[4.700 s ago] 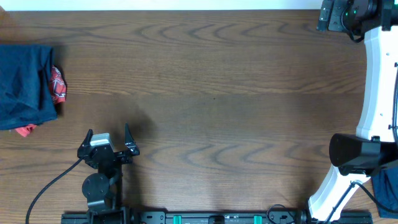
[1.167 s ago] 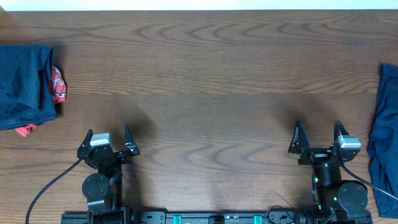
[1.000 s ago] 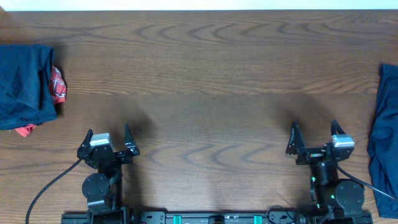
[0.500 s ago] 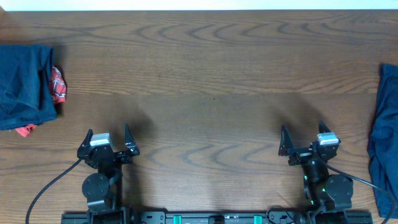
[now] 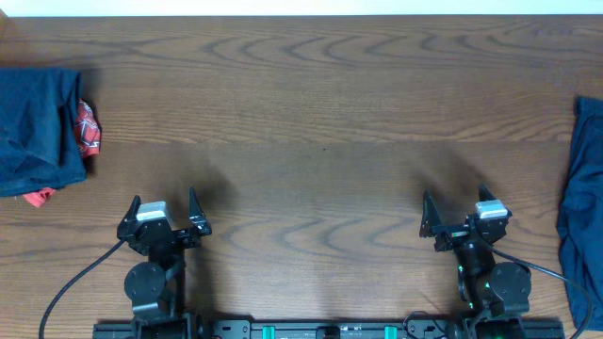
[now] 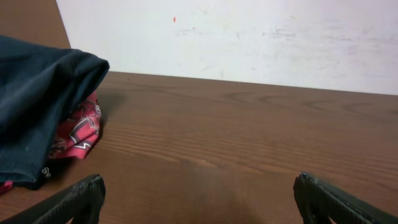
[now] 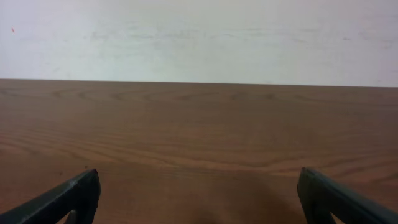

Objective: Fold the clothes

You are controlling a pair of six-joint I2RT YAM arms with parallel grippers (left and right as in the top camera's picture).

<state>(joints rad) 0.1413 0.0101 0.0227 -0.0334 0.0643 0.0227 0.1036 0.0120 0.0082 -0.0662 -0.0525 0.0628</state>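
Here's the clothing, split across the two ends of the table. A dark navy-blue wrinkled cloth pile (image 5: 38,127) is bunched at the far left edge. A second dark navy-blue cloth garment (image 5: 579,221) lies along the right edge, partly cut off by the frame. A red patterned cloth (image 5: 87,127) pokes out on the inner side of the left pile, touching it, and the left wrist view shows it lying beneath the navy fabric.

The brown wood-grain table (image 5: 320,113) lies bare between them. At the near edge, the left gripper (image 5: 164,202) has its black fingers spread wide with nothing between them, well apart from the pile. The right gripper (image 5: 454,200) is also spread wide and empty, off to the left of the right-hand garment. Both wrist views look across the tabletop to a white wall (image 7: 199,37).
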